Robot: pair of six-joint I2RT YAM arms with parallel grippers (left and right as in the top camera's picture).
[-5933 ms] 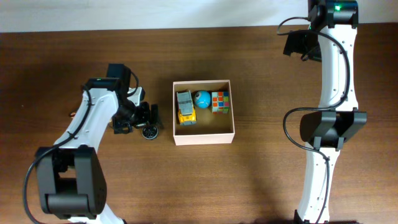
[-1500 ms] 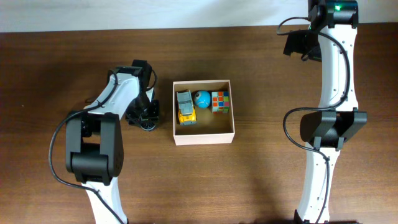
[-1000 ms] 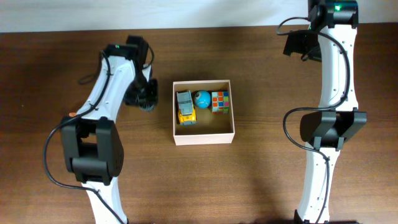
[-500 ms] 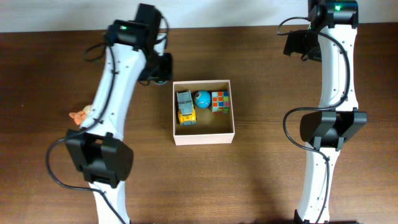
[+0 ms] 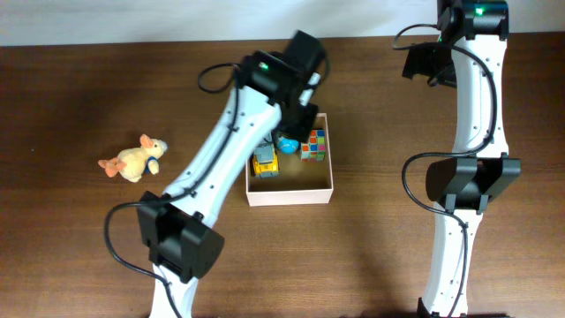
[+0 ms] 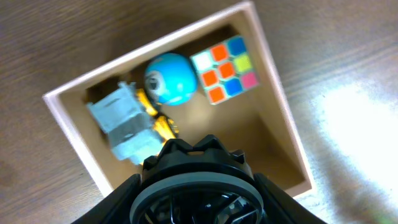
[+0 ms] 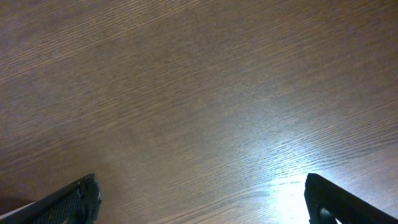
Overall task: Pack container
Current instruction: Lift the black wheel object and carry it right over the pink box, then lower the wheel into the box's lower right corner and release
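Gleaming brown wood-grain table (image 5: pixel 71 256) beneath white container (image 5: pixel 291 196), pale strip (image 5: pixel 177 18) behind

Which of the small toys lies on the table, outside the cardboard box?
The yellow-orange plush animal, which lies alone, far to the left of the container. The grey-yellow truck, blue ball and colour cube all sit inside the container.

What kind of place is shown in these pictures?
Probably a robot lab bench: a left arm and right arm at a wooden table, and a cardboard box holding small toys.
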